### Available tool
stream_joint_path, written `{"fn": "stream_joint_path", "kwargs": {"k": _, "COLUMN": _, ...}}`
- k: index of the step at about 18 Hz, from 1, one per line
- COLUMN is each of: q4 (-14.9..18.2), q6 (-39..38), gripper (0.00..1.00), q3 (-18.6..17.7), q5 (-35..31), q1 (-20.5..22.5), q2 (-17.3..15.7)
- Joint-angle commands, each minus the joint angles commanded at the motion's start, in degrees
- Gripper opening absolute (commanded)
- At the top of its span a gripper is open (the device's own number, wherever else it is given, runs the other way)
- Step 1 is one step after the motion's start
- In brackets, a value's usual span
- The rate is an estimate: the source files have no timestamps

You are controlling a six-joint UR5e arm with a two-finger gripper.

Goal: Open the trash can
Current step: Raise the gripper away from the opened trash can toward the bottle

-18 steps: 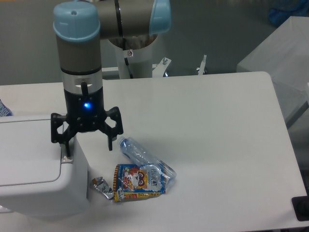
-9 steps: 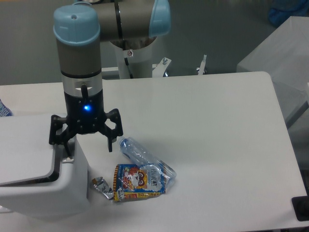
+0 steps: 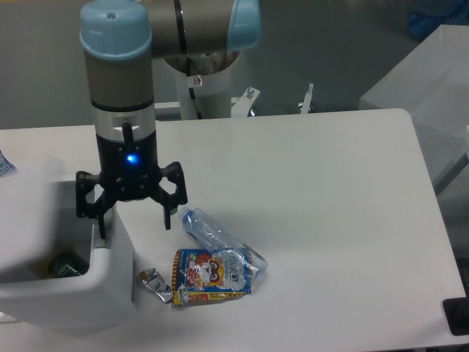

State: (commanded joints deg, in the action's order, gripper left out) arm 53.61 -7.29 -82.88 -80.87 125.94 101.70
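White trash can (image 3: 69, 293), lid up

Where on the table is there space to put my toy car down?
The table's right half, from the crushed bottle and colourful snack packet across to the right edge, is bare. So is the back strip behind the gripper. The front left is crowded: the open trash can, a small foil wrapper and the litter.

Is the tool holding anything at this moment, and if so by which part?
Nothing is held. The tool is spread open at the trash can edge, with one finger on the push tab and the other in the air beside the bin.
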Motion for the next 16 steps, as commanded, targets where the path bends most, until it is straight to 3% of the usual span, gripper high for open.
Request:
{"fn": "stream_joint_path", "kwargs": {"k": 4, "q4": -0.09, "q6": 0.09, "gripper": 1.0, "q3": 0.09, "q5": 0.98, "q1": 2.91, "q2": -0.45}}
{"fn": "stream_joint_path", "kwargs": {"k": 7, "q4": -0.18, "q6": 1.49, "gripper": 1.0, "q3": 1.14, "q5": -3.57, "q1": 3.35, "q2": -0.27}}
{"fn": "stream_joint_path", "kwargs": {"k": 16, "q4": 2.9, "q6": 16.6, "gripper": 1.0, "q3": 0.26, "q5": -12.9, "q1": 5.64, "q2": 0.69}}
